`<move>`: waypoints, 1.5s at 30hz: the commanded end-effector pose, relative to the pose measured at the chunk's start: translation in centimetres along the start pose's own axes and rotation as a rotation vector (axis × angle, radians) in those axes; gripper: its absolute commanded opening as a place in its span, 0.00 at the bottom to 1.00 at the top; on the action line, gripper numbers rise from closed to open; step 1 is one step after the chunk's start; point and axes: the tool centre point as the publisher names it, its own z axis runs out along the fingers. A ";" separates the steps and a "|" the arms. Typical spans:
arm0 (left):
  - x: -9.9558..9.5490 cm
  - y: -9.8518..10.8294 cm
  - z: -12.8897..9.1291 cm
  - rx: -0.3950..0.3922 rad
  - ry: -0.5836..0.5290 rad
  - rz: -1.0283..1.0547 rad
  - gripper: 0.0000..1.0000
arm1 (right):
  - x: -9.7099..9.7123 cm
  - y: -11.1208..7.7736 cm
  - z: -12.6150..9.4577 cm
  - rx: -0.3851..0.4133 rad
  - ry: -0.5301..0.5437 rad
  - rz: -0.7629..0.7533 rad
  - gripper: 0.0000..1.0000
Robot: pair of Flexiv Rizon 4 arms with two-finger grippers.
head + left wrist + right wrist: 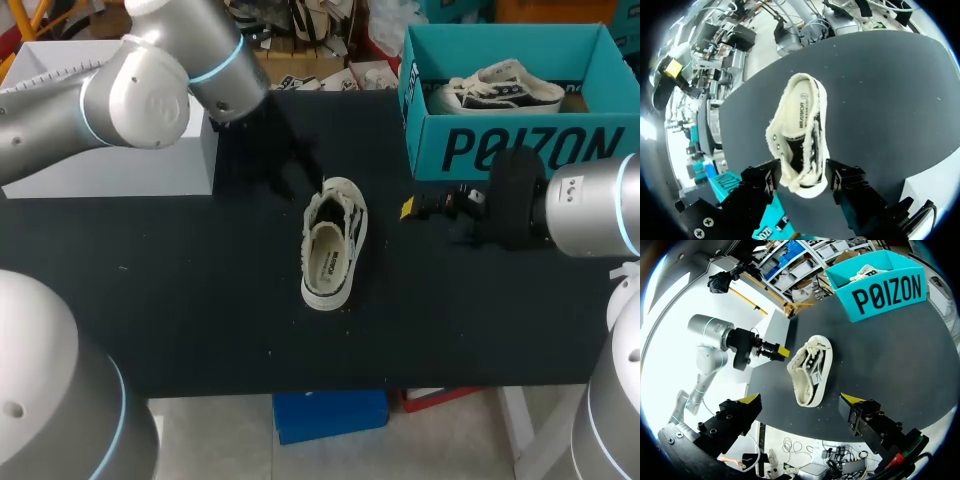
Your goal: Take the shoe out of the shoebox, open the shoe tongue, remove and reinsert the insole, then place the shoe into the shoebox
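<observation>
1. While both arms hang over the black desk, the cream shoe lies out near the desk's middle, outside the teal shoebox.
2. From the head view, its toe points toward the far edge and its heel toward the near edge. The opening faces up, and the printed insole shows inside it.
3. My left hand comes in from the far left corner and hangs at the toe end. Its fingers stand apart, one on each side of the toe in the left wrist view. Neither finger touches the shoe.
4. My right hand is spread wide with nothing between its fingers. In the head view it sits to the right of the shoe, between the shoe and the shoebox's front wall, clear of both.
5. The shoebox stands open at the far right corner of the desk, with its printed wall facing the near edge.
6. A second shoe, cream with black trim, lies inside the shoebox.
</observation>
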 end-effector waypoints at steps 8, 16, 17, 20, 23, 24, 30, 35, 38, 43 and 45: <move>0.9 -2.1 1.5 -0.044 0.025 0.264 0.52 | 0.1 0.0 0.0 0.000 -0.002 0.000 1.00; 2.1 -3.0 2.7 -0.015 0.082 0.233 0.49 | 0.1 0.0 0.0 0.000 -0.002 0.000 1.00; 2.2 -3.0 2.8 -0.016 0.090 0.231 0.49 | 0.1 0.0 0.0 0.000 -0.002 0.000 1.00; 2.2 -2.6 3.3 -0.041 0.112 0.216 0.49 | 0.1 0.0 0.0 0.000 -0.002 0.000 1.00; 1.9 -2.3 3.7 -0.055 0.125 0.202 0.48 | 0.1 0.0 0.0 0.000 -0.002 0.000 1.00; 1.9 -2.3 3.8 -0.056 0.128 0.201 0.47 | 0.1 0.0 0.0 0.000 -0.002 0.000 1.00; 2.0 -2.3 4.9 -0.061 0.160 0.171 0.45 | 0.1 0.0 0.0 0.000 -0.002 0.000 1.00; 2.6 -2.2 5.7 -0.056 0.212 0.120 0.44 | 0.1 0.0 0.0 0.000 -0.002 0.000 1.00; 3.0 -2.2 6.1 -0.059 0.239 0.098 0.44 | 0.1 0.0 0.0 0.000 -0.002 0.000 1.00; 3.2 -2.3 6.6 -0.056 0.251 0.071 0.42 | 0.1 0.0 0.0 0.000 -0.002 0.000 1.00; 3.2 -2.3 6.8 -0.054 0.252 0.065 0.41 | 0.1 0.0 0.0 0.000 -0.002 0.000 1.00</move>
